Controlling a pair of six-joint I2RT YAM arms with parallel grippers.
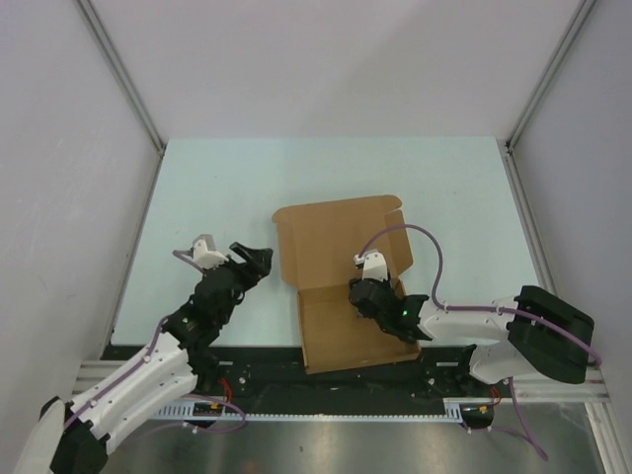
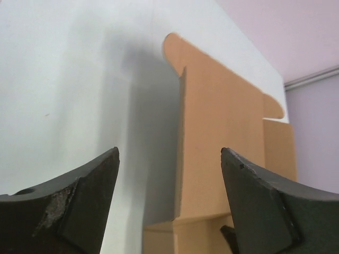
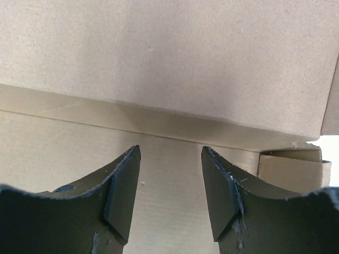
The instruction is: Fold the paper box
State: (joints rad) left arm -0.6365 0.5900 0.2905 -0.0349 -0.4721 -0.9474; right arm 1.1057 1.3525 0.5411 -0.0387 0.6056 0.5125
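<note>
Right gripper [image 3: 170,152] sits over the paper box [image 1: 336,247], jaws apart and empty, cardboard stretching straight ahead; left gripper [image 1: 259,259], spread wide, hangs just beside.

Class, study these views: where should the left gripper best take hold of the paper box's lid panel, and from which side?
On the paper box, probably the lid's left edge, approached from the left: it seems lifted off the table, casting a shadow, and faces the open left gripper.

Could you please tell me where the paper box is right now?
In the top view the paper box lies at the near centre of the table, just right of the left hand, with the right hand over its near half.
</note>
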